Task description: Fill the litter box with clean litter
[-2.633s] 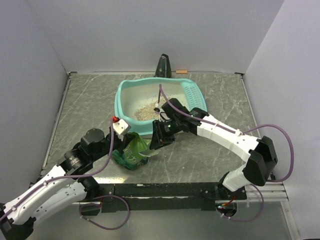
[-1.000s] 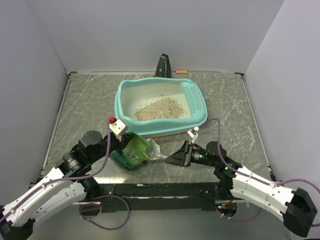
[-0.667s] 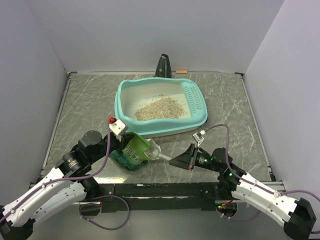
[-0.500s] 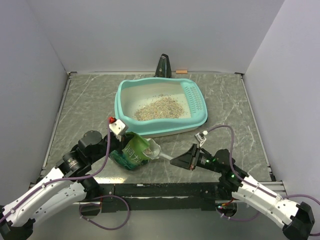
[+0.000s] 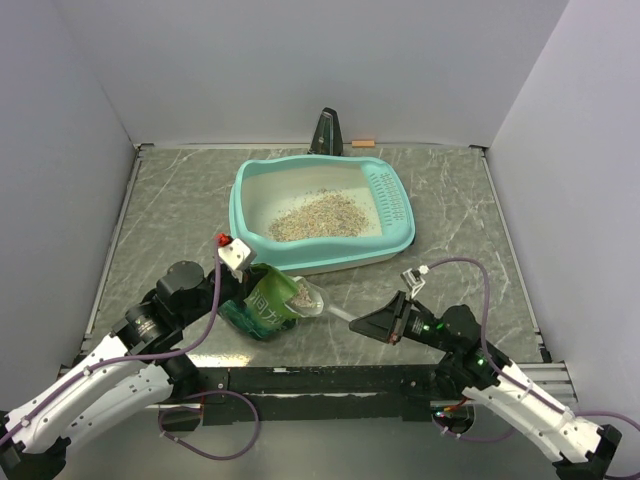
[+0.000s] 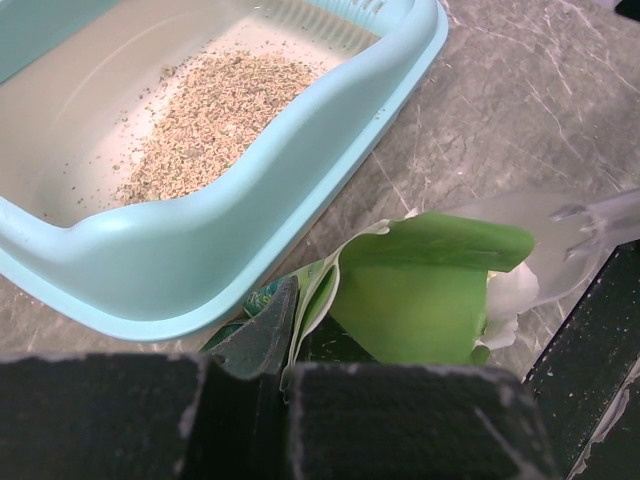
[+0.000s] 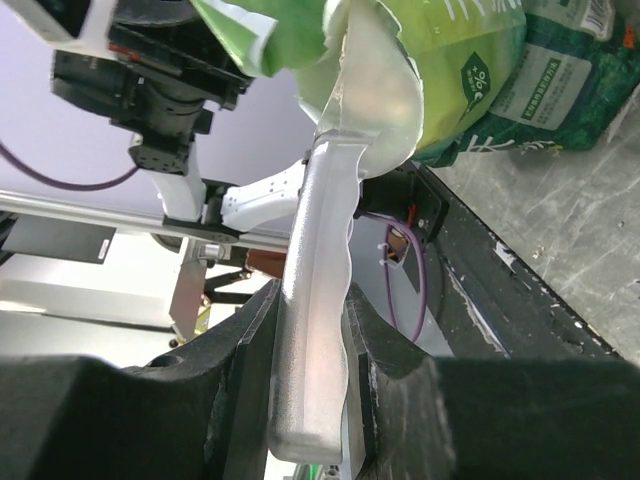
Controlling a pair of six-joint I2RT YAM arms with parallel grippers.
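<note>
Beside the litter box (image 5: 320, 260), the bag (image 6: 430, 290) edge is pinched in the closed left hand (image 6: 288, 330); a scoop (image 7: 322, 230) is gripped by its handle in the right hand (image 7: 310, 345).

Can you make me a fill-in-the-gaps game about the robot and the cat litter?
1. The right tool holds the handle of a clear ____.
2. The left tool pinches the edge of the green ____.
3. The clean litter lies heaped ____ the litter box.
Missing words: scoop, bag, inside.
</note>
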